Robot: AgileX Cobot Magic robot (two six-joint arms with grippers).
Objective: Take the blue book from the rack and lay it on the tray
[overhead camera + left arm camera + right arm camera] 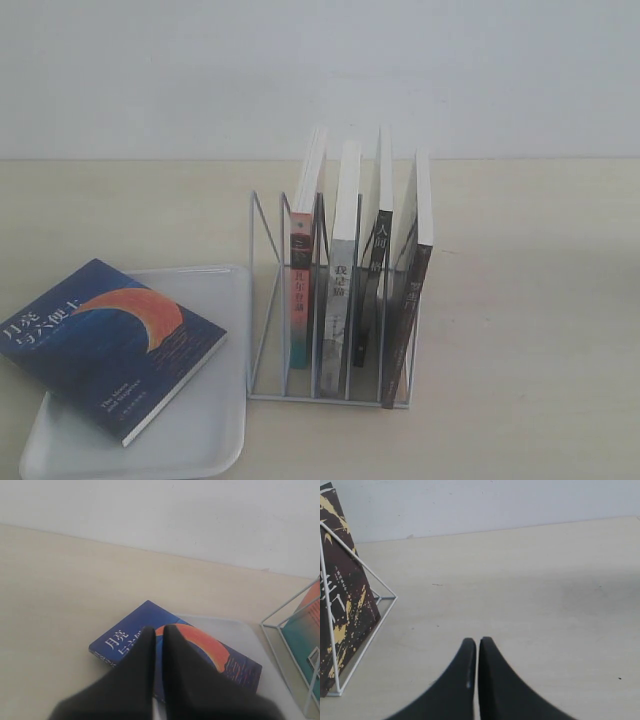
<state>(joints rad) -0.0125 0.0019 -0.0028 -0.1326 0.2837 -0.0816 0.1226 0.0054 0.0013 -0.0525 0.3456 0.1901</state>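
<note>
The blue book point(105, 343) with its orange crescent lies flat, cover up, on the white tray point(200, 430); one corner juts past the tray's left rim. In the left wrist view the blue book point(125, 635) sits below my left gripper point(158, 628), whose black jaws are shut with nothing between them, held above the book and the tray point(235, 637). My right gripper point(478, 641) is also shut and empty, over bare table to the right of the rack point(350, 630). The white wire rack point(335, 300) stands mid-table. Neither gripper shows in the exterior view.
Several books stand upright in the rack: one with a red-and-teal spine point(300, 290), a grey-white one point(340, 300) and two black-spined ones point(405, 320). A pale wall rises behind the wooden table point(540, 300).
</note>
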